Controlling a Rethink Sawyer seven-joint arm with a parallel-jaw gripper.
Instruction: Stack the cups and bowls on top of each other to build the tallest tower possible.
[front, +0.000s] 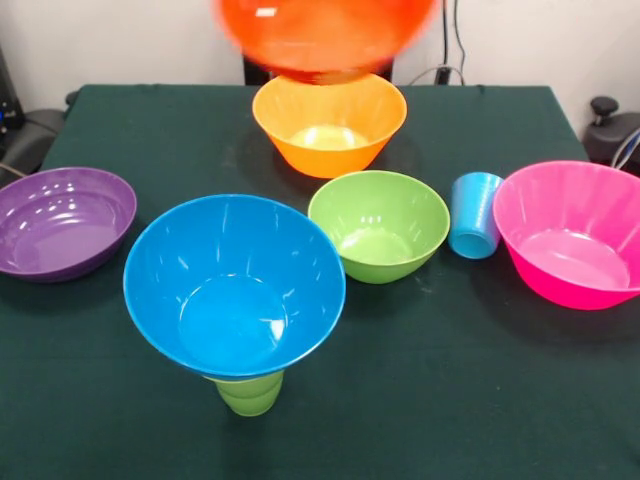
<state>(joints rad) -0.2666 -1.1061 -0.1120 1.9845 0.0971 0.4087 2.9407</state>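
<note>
The blue bowl (234, 286) sits perched on the lime green cup (249, 393), nearest the camera. Just behind it stands the green bowl (379, 225), the yellow-orange bowl (329, 124) farther back. A blurred orange bowl (325, 35) hangs above that one. The pincer must be closed on the blurred bowl.

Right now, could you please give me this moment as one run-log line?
tower: blue bowl on green cup | orange bowl aloft, blurred | gripper: closed on it | light blue cup loose
</note>
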